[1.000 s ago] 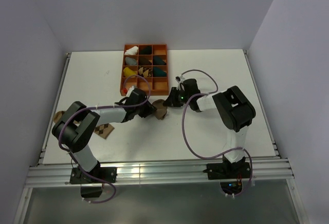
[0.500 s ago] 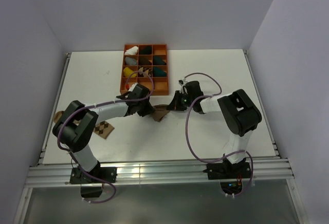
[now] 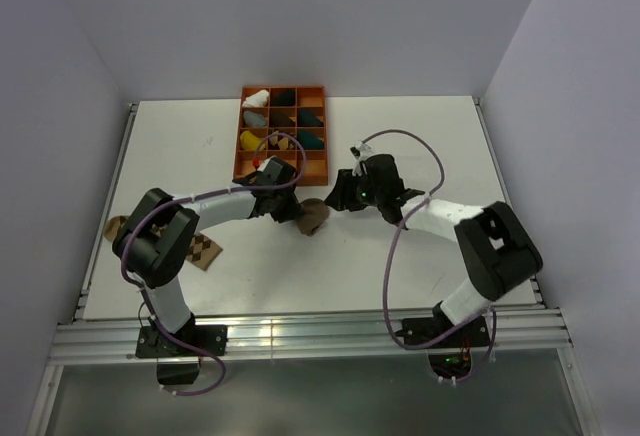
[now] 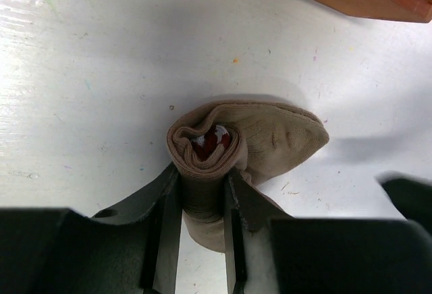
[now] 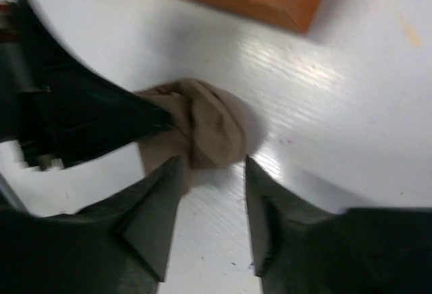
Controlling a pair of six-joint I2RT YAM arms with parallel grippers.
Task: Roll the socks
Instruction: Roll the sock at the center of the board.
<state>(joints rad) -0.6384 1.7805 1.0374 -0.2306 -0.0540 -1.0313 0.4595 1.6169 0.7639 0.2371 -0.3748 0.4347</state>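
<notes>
Socks, left to right: the argyle sock (image 3: 204, 252) lies flat, well to the left of the left gripper (image 4: 202, 176), untouched. That gripper is clamped on the tan sock (image 4: 270, 132), which is rolled with its striped cuff at the core. Half a second ago a loose flap trailed rightward; it still does. The right gripper (image 5: 213, 162) stands spread, with the roll just ahead of its fingers, holding nothing. This roll looks nearly complete. No legible writing.

Rolled tan sock (image 5: 206, 125) sits on the white table (image 5: 351, 125), near the orange tray (image 5: 270, 1) corner but not touching it. Dark left gripper (image 5: 156, 115) pinches one end of the sock. Right gripper (image 5: 212, 206) has its fingers spread wide, tips just short of the sock on the side away from the tray.
</notes>
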